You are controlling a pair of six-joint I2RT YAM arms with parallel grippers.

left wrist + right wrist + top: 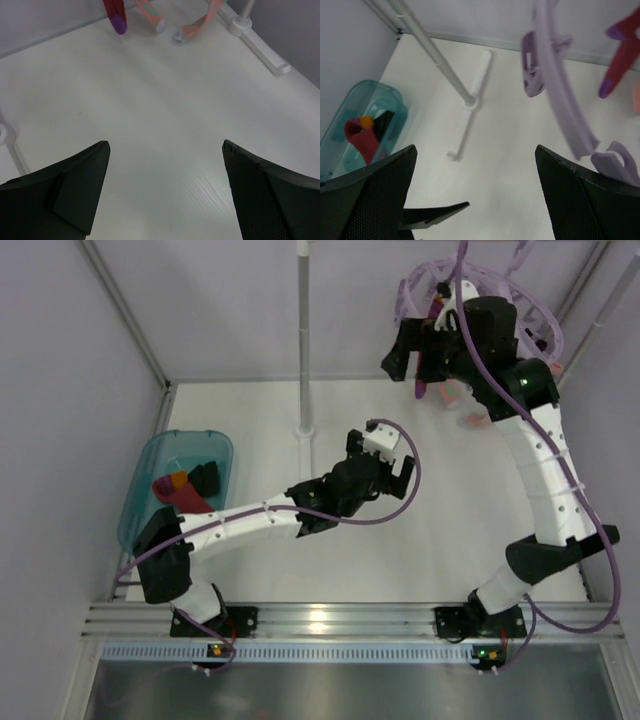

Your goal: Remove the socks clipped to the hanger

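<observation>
Left gripper (165, 147) mid-table, jaws spread, empty, teal tub (135, 495) at left holding loose socks (185, 485), white pole (303, 330) beyond, right gripper (475, 150) raised far right beside lilac hanger (560, 100), jaws wide, nothing held, hanging socks (118, 19) magenta and salmon

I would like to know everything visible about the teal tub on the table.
The teal tub is translucent plastic, as it looks, oblong with rounded corners and open on top. It lies flat on the white table at its left side, close to the wall. Inside lie limp socks: magenta-red, black and a bit of orange.
</observation>
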